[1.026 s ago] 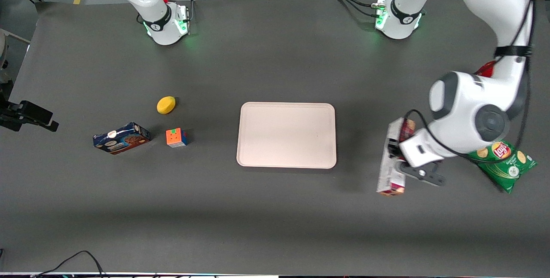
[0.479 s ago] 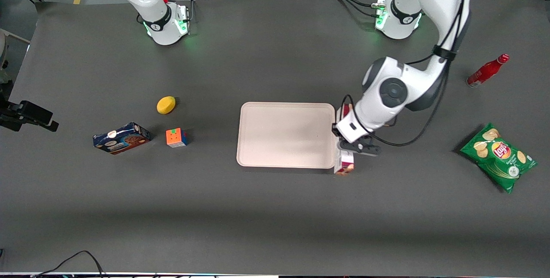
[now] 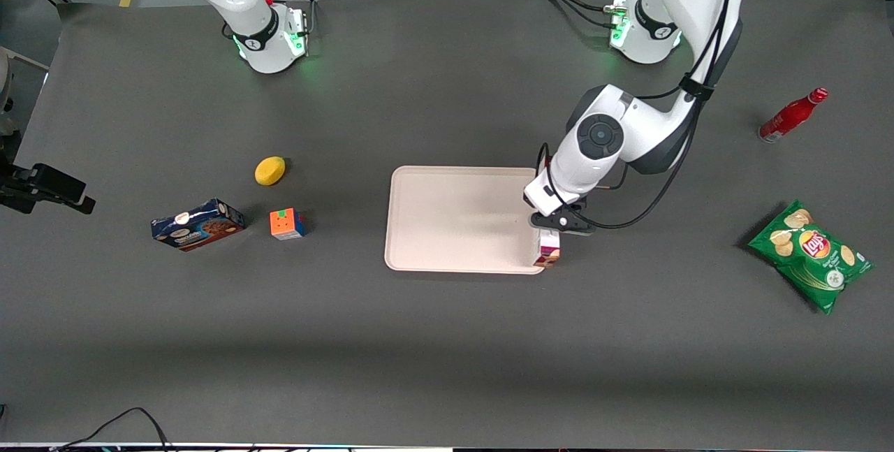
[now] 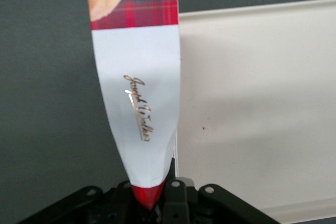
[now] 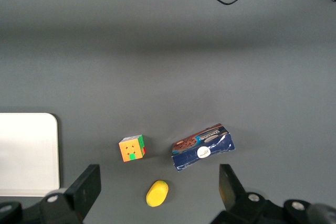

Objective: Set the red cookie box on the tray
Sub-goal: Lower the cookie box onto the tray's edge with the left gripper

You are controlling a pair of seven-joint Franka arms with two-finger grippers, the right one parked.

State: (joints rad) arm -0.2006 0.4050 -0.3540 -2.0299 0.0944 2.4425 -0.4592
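Observation:
My left gripper is shut on the red cookie box, a long slim plaid carton with a white label band. It hangs at the edge of the pale pink tray that faces the working arm's end of the table. In the left wrist view the red cookie box runs out from the gripper, squeezed narrow where the fingers clamp it. One long side lies along the rim of the tray and the other is over the dark table. The arm hides most of the box in the front view.
A green chip bag and a red bottle lie toward the working arm's end. Toward the parked arm's end are a blue cookie box, a colour cube and a yellow fruit.
The arm has carried the red cookie box from beside the chip bag across the table to the tray's edge. Its last half-second shift was small, slightly farther over the rim.

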